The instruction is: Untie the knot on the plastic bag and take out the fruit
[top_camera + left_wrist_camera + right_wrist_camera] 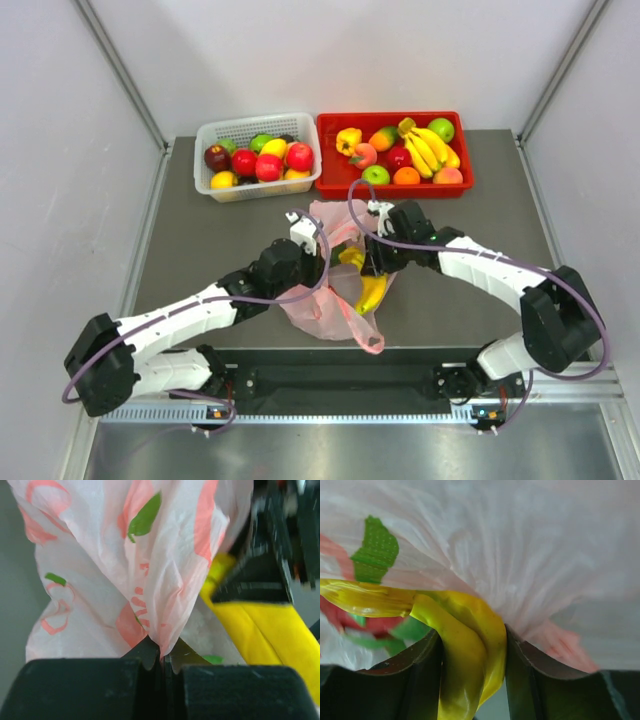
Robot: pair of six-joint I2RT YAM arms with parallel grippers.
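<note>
Midway across the table (200, 240), the left gripper (161, 656) pinches a fold of the plastic bag (318, 312) while the right gripper (470, 650) clamps the banana. Fruit removal seems underway; next, pull the banana clear.

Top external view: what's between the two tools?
In the top view, the thin translucent pink plastic bag and a yellow toy banana. Wrist views: left tool pinches the bag, right tool clamps the banana.

left arm (200, 305) and right arm (480, 265) reach inward, jaws clamped.
</note>
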